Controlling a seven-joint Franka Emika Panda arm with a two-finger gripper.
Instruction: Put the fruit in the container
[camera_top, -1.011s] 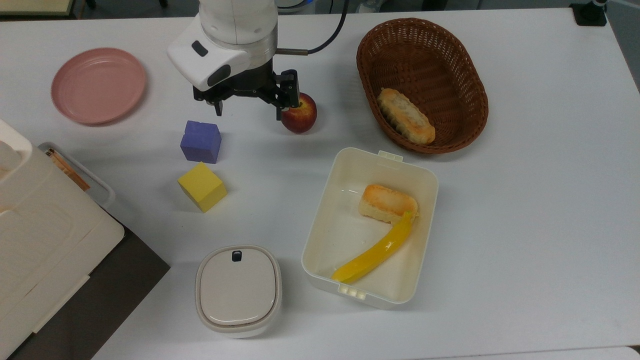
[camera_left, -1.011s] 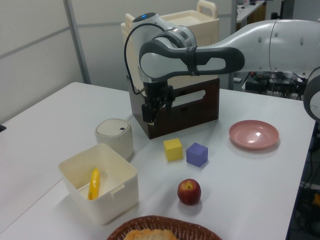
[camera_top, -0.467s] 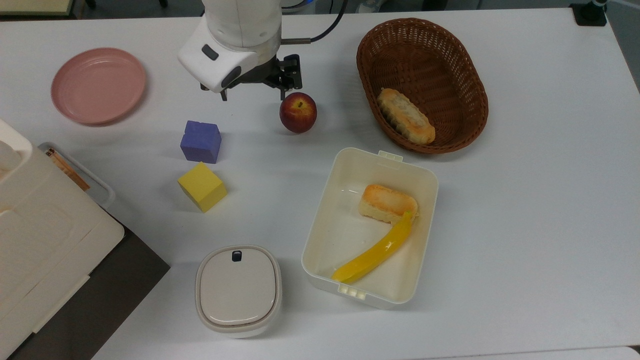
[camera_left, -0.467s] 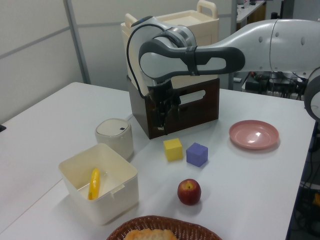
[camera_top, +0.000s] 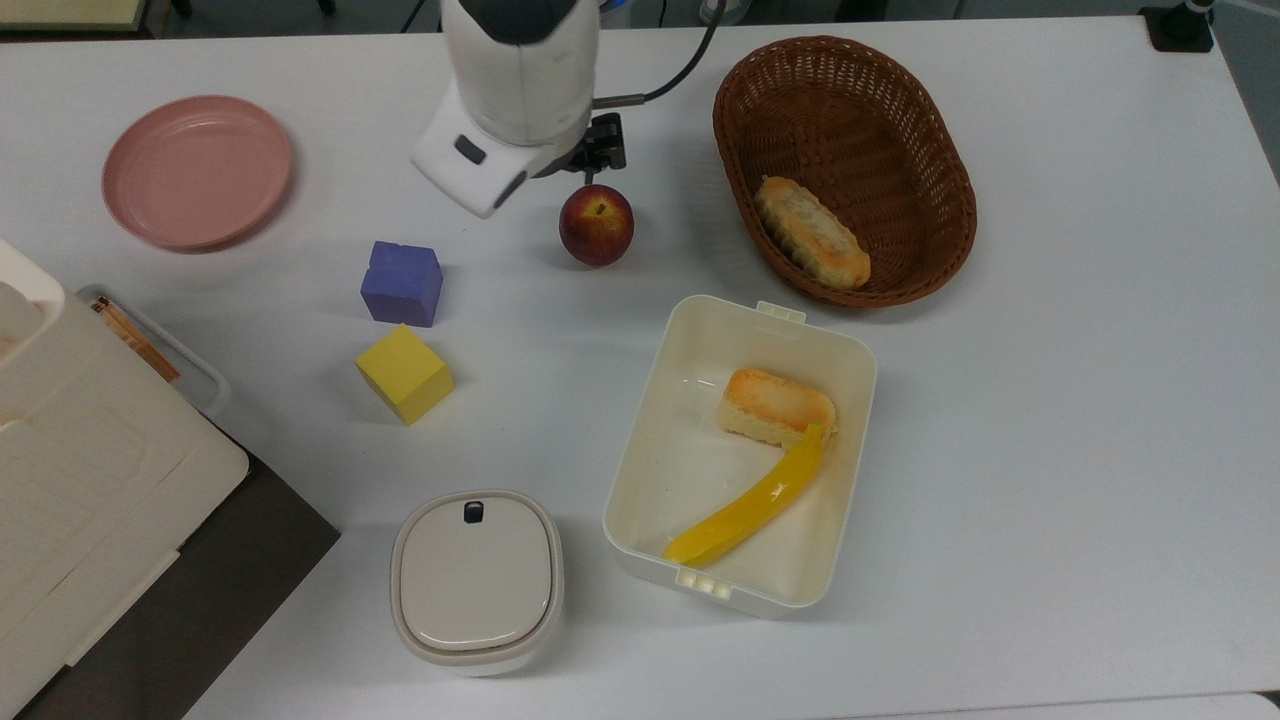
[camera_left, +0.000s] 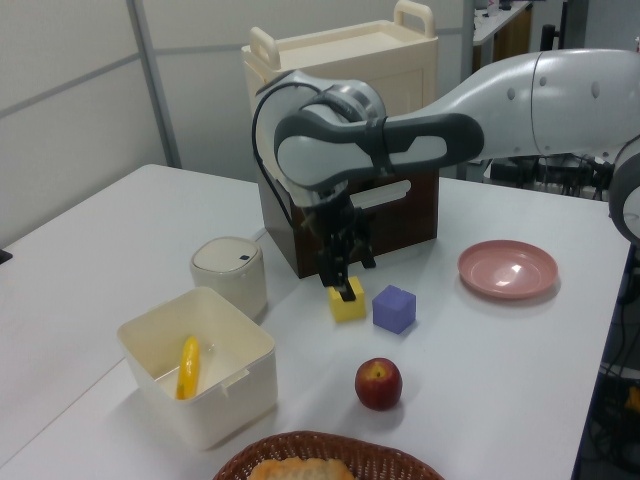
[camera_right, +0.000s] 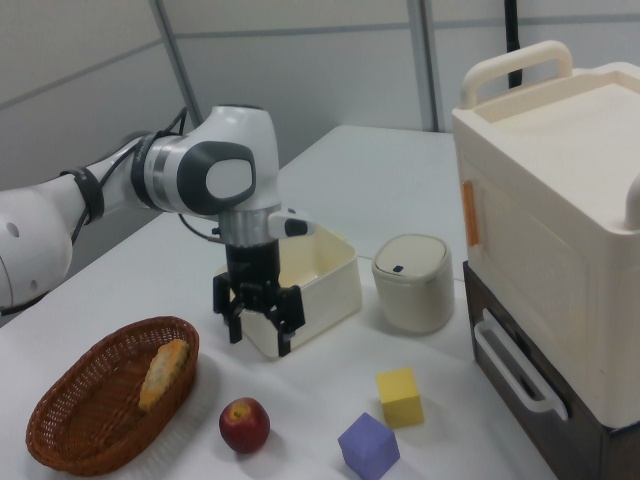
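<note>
**Lining up over the apple before the descent**

Our two-finger gripper (camera_right: 259, 318) hung above the table with its fingers spread apart and nothing between them. The small round red apple (camera_top: 596, 224) sat on the white table (camera_top: 1050, 420) below the fingers and a little off to one side, untouched. We judged the step in hand to be the approach. To do it well we needed to centre the open fingers over the apple's widest part, come straight down, and close gently, since a round fruit could roll away from a glancing touch.

The cream-white rectangular plastic container (camera_top: 648, 400) stood near the gripper, open, already holding 1 long yellow banana (camera_top: 750, 510) and 1 toasted bread piece (camera_top: 772, 403); its free floor lay toward the top view's left. The brown wicker basket (camera_top: 940, 160) stood close by the apple, so the carry had to stay high. The purple block (camera_top: 401, 283) and yellow block (camera_top: 404, 373) lay clear of the route.
</note>
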